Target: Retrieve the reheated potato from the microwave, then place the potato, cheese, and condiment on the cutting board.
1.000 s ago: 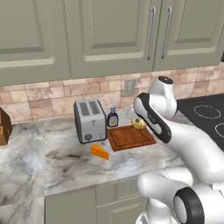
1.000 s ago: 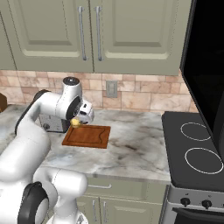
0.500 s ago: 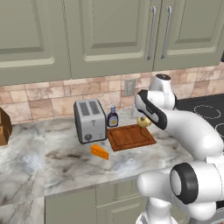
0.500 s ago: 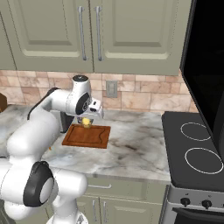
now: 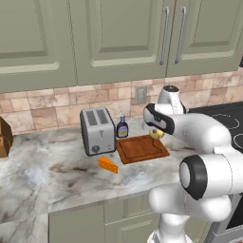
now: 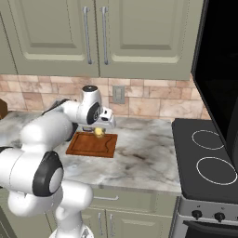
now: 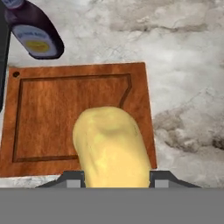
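The yellow potato [image 7: 111, 148] sits between my two fingertips [image 7: 73, 178], so my gripper [image 7: 114, 179] is shut on it. It hangs just above the right part of the reddish-brown cutting board [image 7: 52, 118]. From the base views, the gripper [image 5: 155, 133] and potato [image 6: 99, 133] hover over the far right edge of the board [image 5: 140, 148]. The purple-blue condiment [image 5: 122, 127] stands just behind the board, and it also appears in the hand view as the bottle [image 7: 35, 33]. The orange cheese [image 5: 108, 165] lies on the counter in front of the toaster. The black microwave [image 6: 218, 69] hangs at the right.
A silver toaster [image 5: 97, 130] stands left of the board. The black stovetop [image 6: 209, 158] lies to the right of the marble counter [image 6: 139, 153]. Green wall cabinets [image 5: 118, 38] hang above, and a brown object [image 5: 4, 137] sits at the far left.
My arm has moved slightly to the right, carrying the potato toward the board's right edge. The board, bottle, cheese and toaster have stayed put.
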